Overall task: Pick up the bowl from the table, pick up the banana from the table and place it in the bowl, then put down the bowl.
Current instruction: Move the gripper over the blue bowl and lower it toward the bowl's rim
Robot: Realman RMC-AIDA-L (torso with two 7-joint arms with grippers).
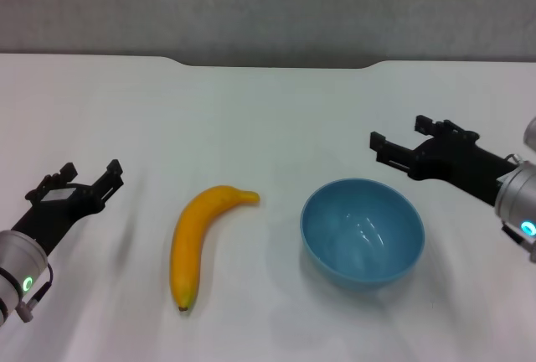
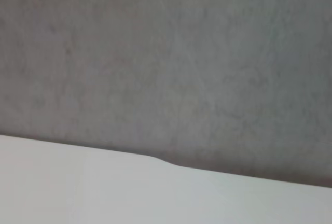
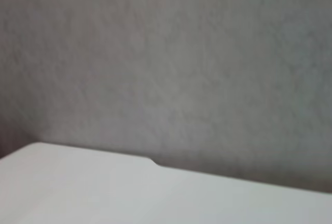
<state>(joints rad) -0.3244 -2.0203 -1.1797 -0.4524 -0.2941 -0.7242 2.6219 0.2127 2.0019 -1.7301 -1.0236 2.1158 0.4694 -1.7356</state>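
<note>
The table point(image 1: 268, 119) was a plain white top filling the head view, with a shallow notch at 12 o'clock on its far edge. Both wrist views showed only the table's far edge and the grey wall point(image 2: 166, 53), no task things.

The bowl point(image 1: 362, 232), light blue and upright, sat on the table at about 4 o'clock from centre, empty. The banana point(image 1: 194, 243) lay flat at about 7 o'clock, just beside the bowl but not touching, stem toward the bowl, dark tip toward the robot.

The right gripper point(image 1: 400, 137) hovered at 1 o'clock from the bowl, near the far rim, fingers spread, holding nothing. The left gripper point(image 1: 89, 178) hung at 9 o'clock from the banana, well apart, also spread and empty.

Step in hand looked like the bowl pick; nothing was lifted yet. To do it well, the right gripper should come down over the far rim so one finger goes inside and one outside, then close firmly on the wall. The glossy inside could slip, so a deep bite and a level lift seem wise. Keep the bowl's mouth facing up and clear of the banana, leaving the left arm an open path.
</note>
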